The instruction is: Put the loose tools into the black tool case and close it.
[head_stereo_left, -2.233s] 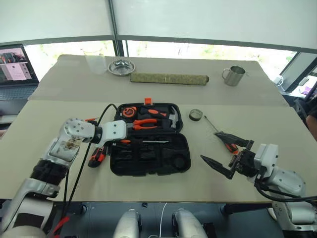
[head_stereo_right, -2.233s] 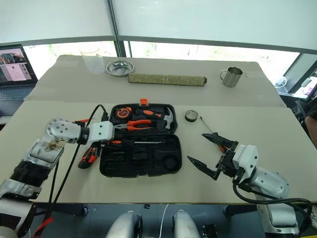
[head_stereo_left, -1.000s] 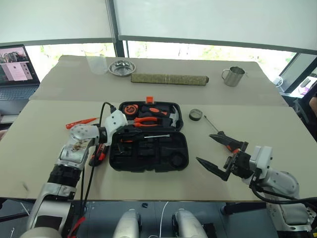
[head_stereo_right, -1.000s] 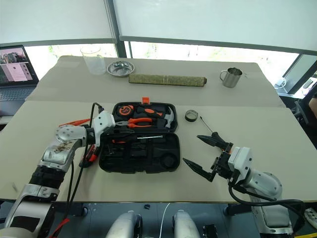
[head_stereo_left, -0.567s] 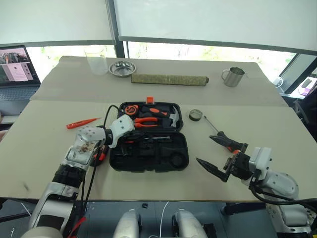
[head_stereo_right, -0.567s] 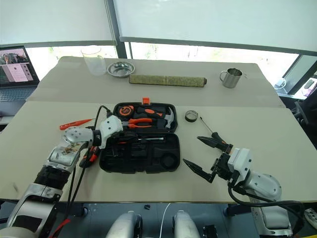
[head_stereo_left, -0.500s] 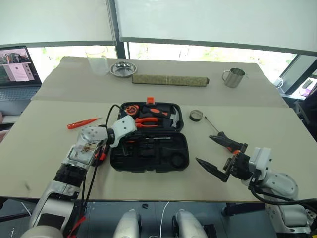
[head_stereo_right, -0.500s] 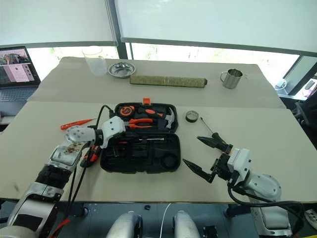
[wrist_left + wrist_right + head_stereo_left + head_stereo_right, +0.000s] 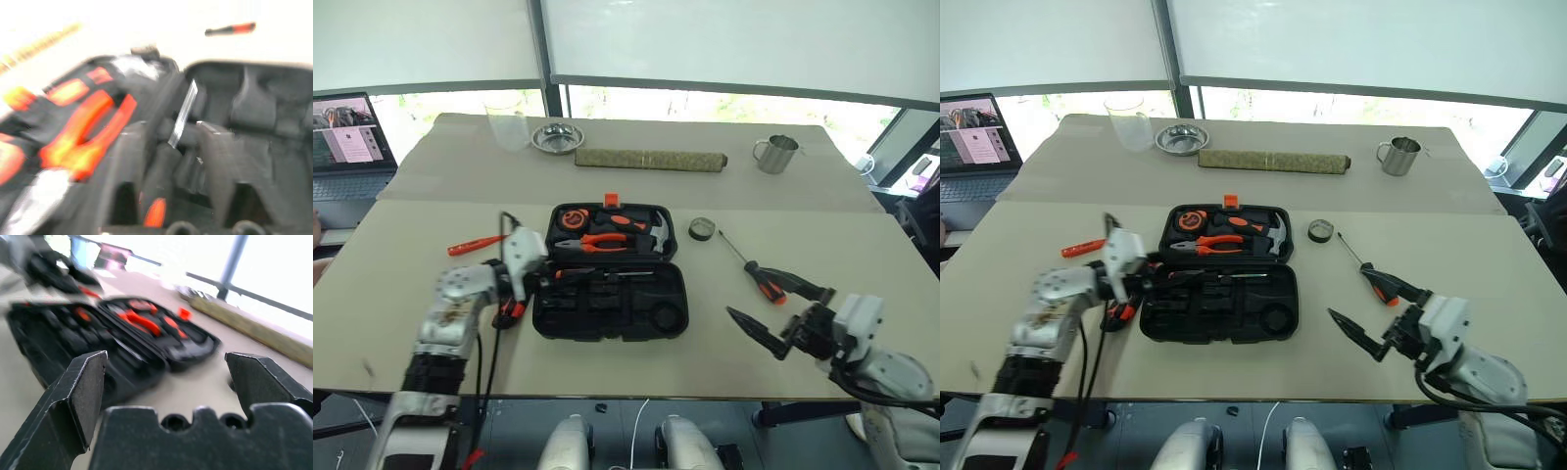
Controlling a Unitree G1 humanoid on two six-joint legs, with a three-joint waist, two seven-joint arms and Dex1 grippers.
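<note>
1 black tool case (image 9: 607, 289) is seen lying open on the desk (image 9: 401, 284). 3 screwdrivers are counted: 1 orange (image 9: 475, 244), 1 black-orange (image 9: 759, 275), 1 inside the case (image 9: 607, 277). 1 tape roll (image 9: 702, 228), 1 utility knife (image 9: 512, 310), 1 metal mug (image 9: 773, 153), 1 metal bowl (image 9: 553, 137), 1 clear cup (image 9: 508, 125), 1 rolled mat (image 9: 649, 158) and 1 laptop (image 9: 347, 147) are also seen.

Utility knife (image 9: 508, 311) half hidden behind left arm; laptop (image 9: 348, 147) cut by frame edge.
</note>
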